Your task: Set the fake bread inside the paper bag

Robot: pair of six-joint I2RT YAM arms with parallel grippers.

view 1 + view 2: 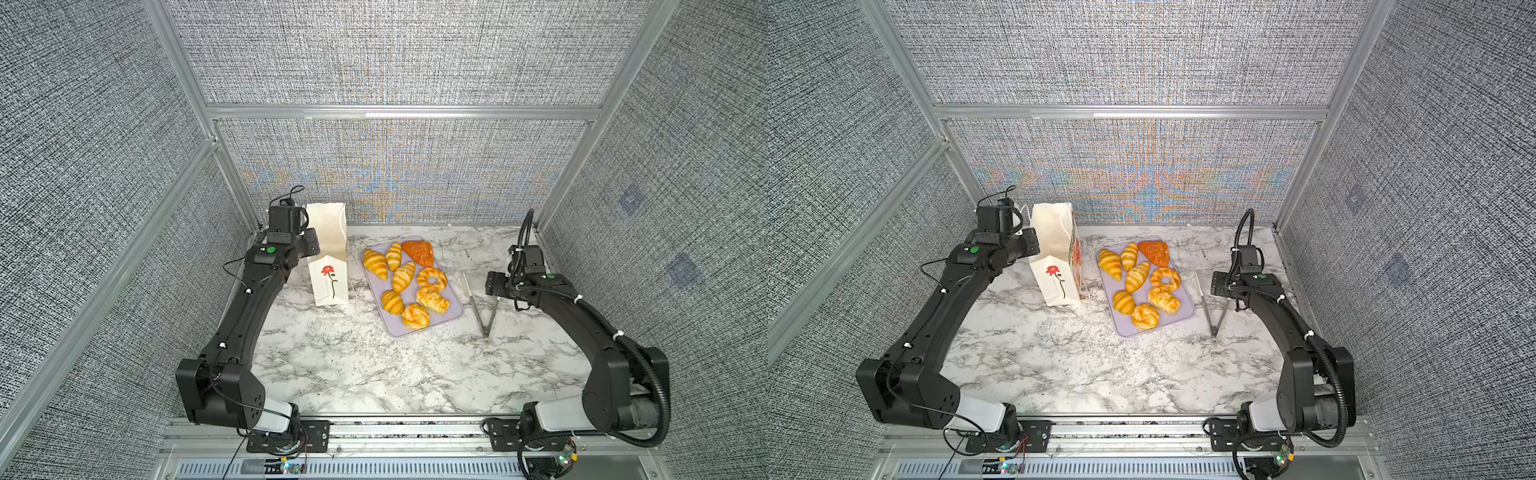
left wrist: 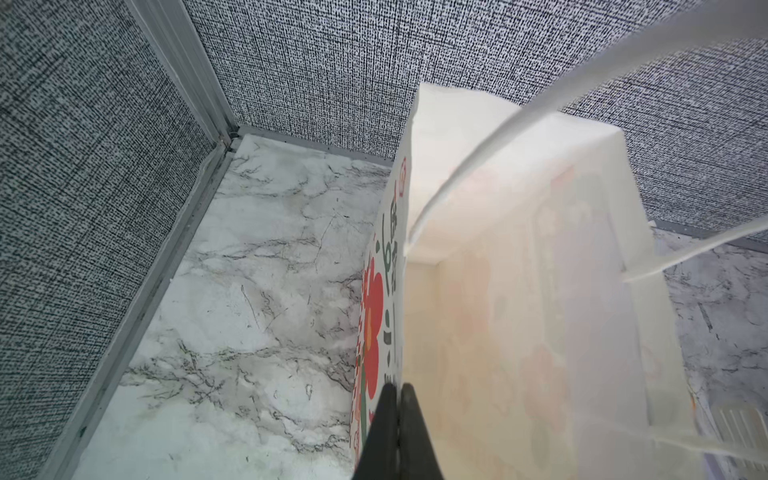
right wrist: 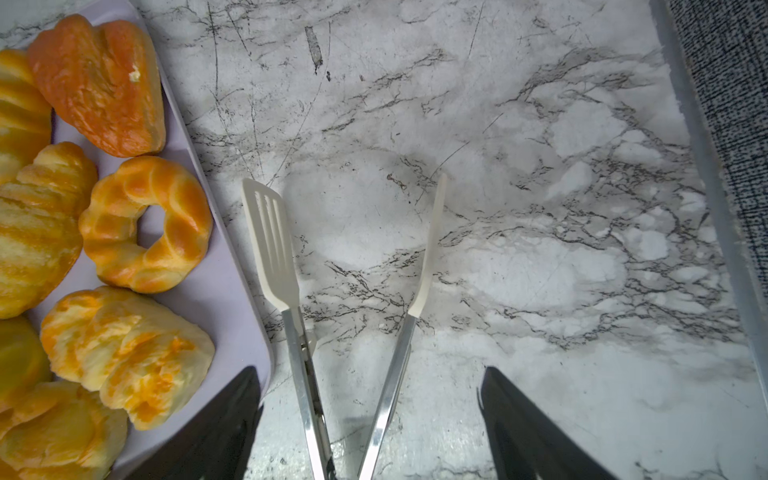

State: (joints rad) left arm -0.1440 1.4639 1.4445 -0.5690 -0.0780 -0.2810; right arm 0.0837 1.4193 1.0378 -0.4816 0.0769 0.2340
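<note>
While none of the fake bread (image 1: 403, 276) has reached the paper bag (image 1: 328, 257), we judge the task to be at its very start. In both top views we count eight pieces, all lying on the lilac tray (image 1: 453, 311), which sits on the marble table (image 1: 353, 365) near the bag.

The bag stands upright near the back wall with its mouth open. In the left wrist view we look down into it and see only bare pale paper, no pastry. The left gripper (image 2: 398, 390) is pinched closed on the bag's wall at the rim, one finger outside and one inside. We take that as steadying the mouth for loading.

The right gripper (image 3: 370, 370) hangs over a pair of tongs (image 3: 272, 249) lying on the table, on the side of the tray away from the bag. Its jaws stand wide apart with both tong arms between them, and neither finger touches the metal. We read the step in hand as taking up the tongs.

Nearly everything is left, as we judge it: closing on the tongs, lifting them, gripping a piece, carrying it across the tray to the bag's mouth, and repeating that for all eight.
</note>
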